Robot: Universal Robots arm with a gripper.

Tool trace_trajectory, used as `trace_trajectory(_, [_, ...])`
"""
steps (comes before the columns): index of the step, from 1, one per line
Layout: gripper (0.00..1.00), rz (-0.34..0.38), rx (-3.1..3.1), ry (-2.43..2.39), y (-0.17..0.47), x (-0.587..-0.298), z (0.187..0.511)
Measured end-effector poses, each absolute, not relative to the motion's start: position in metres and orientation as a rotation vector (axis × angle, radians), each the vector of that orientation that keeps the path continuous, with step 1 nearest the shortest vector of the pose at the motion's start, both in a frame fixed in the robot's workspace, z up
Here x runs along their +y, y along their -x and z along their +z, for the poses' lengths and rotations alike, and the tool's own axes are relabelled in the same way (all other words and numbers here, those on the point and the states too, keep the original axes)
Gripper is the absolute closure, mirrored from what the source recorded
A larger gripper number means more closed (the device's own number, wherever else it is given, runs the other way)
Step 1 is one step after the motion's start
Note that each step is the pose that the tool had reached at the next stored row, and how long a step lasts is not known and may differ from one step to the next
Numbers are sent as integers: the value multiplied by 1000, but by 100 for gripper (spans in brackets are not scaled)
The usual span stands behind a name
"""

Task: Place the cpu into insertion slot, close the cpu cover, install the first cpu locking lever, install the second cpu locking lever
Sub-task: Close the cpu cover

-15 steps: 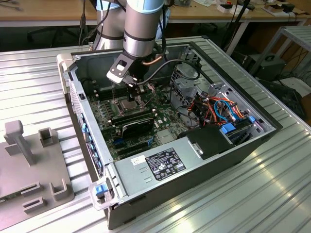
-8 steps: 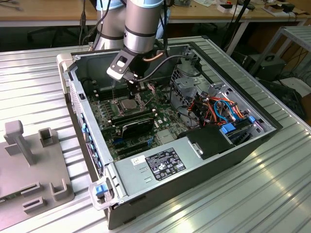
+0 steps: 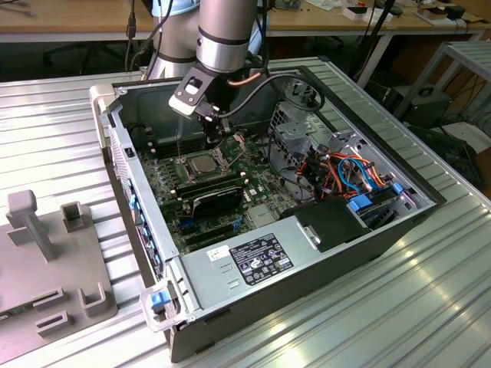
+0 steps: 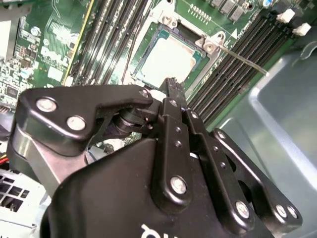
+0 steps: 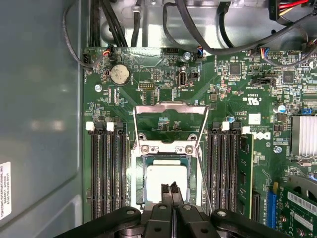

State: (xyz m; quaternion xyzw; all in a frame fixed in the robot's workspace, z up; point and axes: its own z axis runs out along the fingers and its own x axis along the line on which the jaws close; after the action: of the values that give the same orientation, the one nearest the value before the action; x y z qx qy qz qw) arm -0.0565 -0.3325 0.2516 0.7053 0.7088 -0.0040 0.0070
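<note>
1. Exterior view: the pincer (image 3: pixel 213 146) hangs inside the open computer case (image 3: pixel 307 295), just above the cpu (image 3: pixel 202 163).
2. First wrist view: jaws together, empty, over the cpu seated in the insertion slot (image 5: pixel 140 173); the cpu cover (image 5: pixel 171 106) stands open beyond.
3. Second wrist view: a locking lever (image 4: pixel 242 60) juts free alongside.

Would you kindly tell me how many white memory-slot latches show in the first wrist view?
4 white latches: two on one side of the cpu, two on the other, all at slot ends toward the open cpu cover. The gripper may hide others.
</note>
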Motion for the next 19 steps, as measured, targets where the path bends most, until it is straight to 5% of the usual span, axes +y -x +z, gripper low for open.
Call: trace_trajectory(19, [89, -13, 2216, -2206, 32, -330, 256])
